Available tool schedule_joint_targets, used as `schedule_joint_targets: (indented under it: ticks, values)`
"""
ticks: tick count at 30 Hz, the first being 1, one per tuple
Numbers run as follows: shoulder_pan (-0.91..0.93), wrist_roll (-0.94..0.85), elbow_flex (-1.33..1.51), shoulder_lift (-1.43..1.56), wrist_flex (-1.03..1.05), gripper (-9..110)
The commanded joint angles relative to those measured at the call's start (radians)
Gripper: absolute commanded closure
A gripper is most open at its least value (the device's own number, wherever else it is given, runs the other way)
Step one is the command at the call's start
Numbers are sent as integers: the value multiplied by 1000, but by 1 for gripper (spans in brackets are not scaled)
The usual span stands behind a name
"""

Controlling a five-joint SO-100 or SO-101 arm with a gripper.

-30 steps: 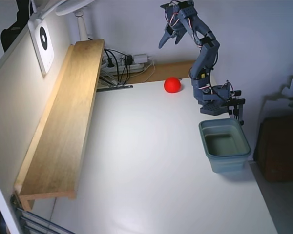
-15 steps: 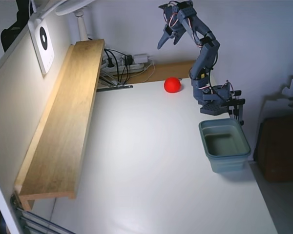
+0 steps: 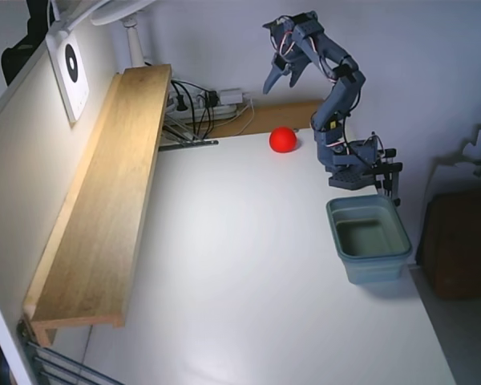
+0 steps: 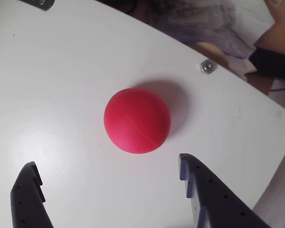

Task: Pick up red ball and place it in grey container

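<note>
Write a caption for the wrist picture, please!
Open gripper hovering above the red ball resting on the white table.

A long light wooden shelf [image 3: 104, 200] lines the white table's [image 3: 240, 305] left edge; tangled black cables [image 3: 194, 108] crowd its far corner.

Wooden shelf [image 3: 104, 208], white table [image 3: 240, 281], cables [image 3: 196, 108]

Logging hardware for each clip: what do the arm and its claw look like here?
The arm is dark blue-grey plastic in blocky printed segments, with thin red and white wires looped around the upper joints and a black clamp at its base on the table edge. Its claw has two dark navy, matte fingers; their faces are dotted with small holes, and the tips are stepped. No logos or markings are visible.
</note>
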Motion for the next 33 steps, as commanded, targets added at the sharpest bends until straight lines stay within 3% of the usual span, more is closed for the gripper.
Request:
schedule_joint_targets:
  ticks: [1,33]
  values:
    - [-3,3,56,59,-46,63]
    - [-3,3,652,249,-453,63]
